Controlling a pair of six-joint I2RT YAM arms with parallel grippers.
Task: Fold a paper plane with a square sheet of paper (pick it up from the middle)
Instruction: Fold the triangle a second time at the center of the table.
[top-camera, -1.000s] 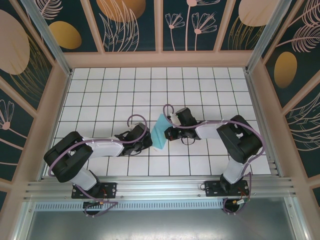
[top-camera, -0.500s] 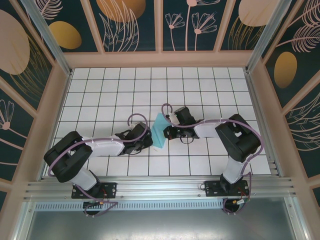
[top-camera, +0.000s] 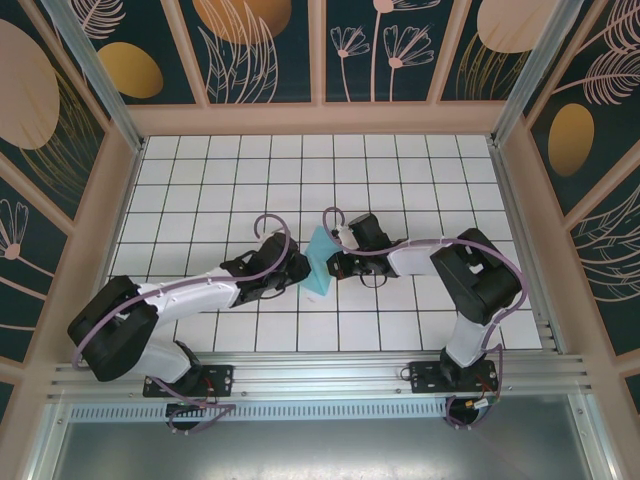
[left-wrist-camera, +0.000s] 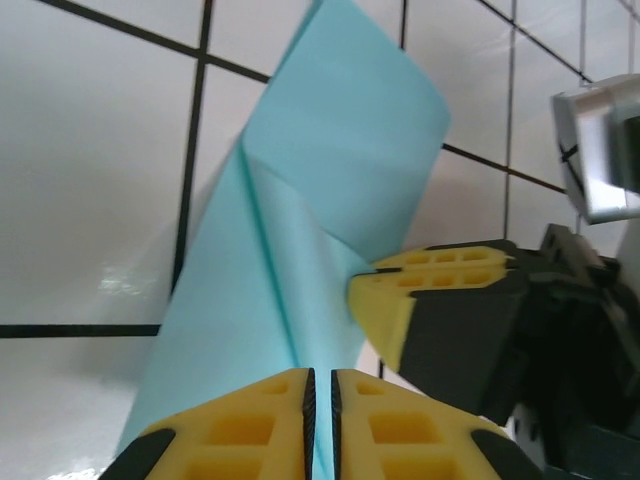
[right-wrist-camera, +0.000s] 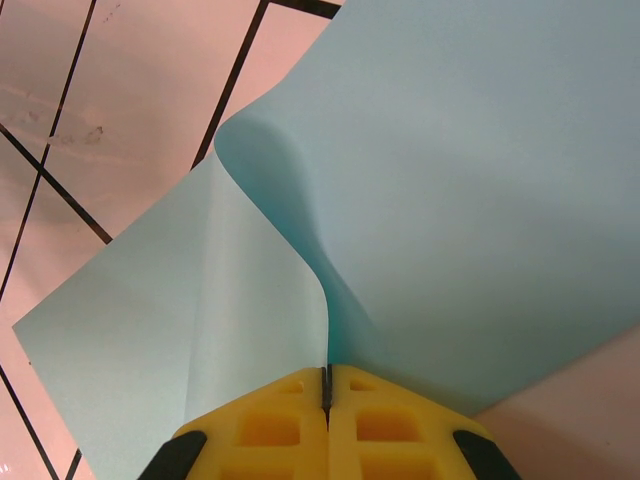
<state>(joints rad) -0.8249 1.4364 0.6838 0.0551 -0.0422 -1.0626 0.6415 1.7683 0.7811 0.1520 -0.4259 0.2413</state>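
place: robot lab cell | evidence: aluminium frame rails, white grid tabletop, printed leaf panels

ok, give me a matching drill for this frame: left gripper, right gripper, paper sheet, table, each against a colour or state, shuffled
Things
1. left gripper
2. right gripper
3. sheet of paper
4. table

States
A. white tiles with dark grid lines
B. shut on the sheet's right side, as the top camera sees it
C. light blue, creased, pinched from one side
D. part open at the sheet's left side, as the top camera sees it

Pairs: 1-D, 2-B, 3-C, 4-A
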